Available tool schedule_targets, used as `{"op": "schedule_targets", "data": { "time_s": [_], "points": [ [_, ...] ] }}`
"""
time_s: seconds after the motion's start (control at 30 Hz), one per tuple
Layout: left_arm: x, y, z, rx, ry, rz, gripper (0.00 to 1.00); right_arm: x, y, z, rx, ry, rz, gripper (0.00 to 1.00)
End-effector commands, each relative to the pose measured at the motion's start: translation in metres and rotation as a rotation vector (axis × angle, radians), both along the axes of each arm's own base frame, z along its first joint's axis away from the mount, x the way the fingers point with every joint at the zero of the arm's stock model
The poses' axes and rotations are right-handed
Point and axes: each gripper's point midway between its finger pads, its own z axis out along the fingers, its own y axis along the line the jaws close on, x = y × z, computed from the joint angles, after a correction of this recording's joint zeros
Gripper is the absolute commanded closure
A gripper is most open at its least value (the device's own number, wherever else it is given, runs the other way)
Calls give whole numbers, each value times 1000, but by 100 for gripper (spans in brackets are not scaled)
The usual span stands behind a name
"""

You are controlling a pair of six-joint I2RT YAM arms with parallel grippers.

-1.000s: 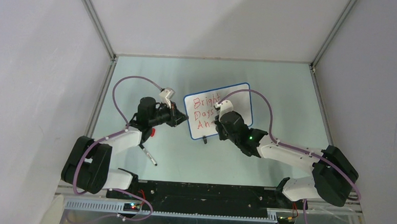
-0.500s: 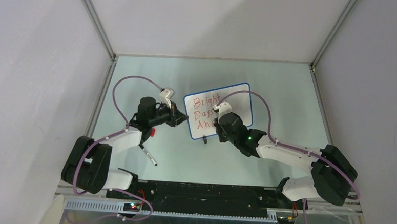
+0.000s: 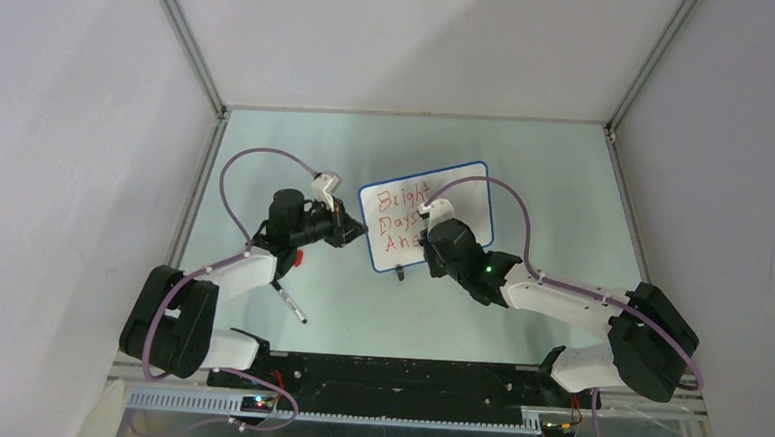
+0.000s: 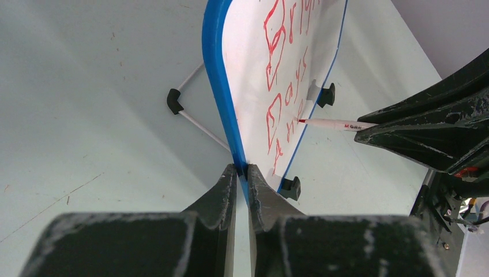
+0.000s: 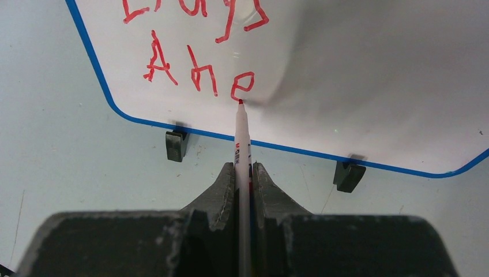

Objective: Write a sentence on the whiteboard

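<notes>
Marker (image 5: 241,144) tip at sentence (image 5: 202,78) end, bare whiteboard (image 5: 375,75) rightward, left pincer (image 4: 242,171) on rim.

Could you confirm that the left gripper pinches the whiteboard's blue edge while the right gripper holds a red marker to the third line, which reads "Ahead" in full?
Not quite: the right wrist view shows the third line reading only "Ahe", the marker tip just under the "e". The rest holds: the left gripper pinches the blue edge of the whiteboard, and the right gripper holds the red marker.
</notes>
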Motion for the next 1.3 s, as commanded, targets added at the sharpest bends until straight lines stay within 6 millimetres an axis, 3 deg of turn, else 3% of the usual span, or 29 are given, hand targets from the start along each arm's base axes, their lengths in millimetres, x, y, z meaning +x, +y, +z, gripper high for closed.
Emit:
{"op": "schedule_targets", "data": {
  "time_s": [0.0,0.27,0.43,0.63,0.9,1.27],
  "points": [
    [8,-8,28,-13,-98,-30,88,14,-8,16,14,-44,-67,100],
    [8,-8,28,-13,-99,-31,88,14,-6,26,44,-58,-57,100],
    [8,-8,29,-12,-101,-30,87,7,5,45,115,-67,8,100],
    [8,-8,28,-11,-98,-28,87,4,3,58,142,-88,15,100],
    [8,-9,27,-17,-95,-33,86,9,0,65,108,-77,-10,100],
    [8,-9,28,-16,-99,-31,86,14,-6,57,98,-116,-47,100]
  ]
}}
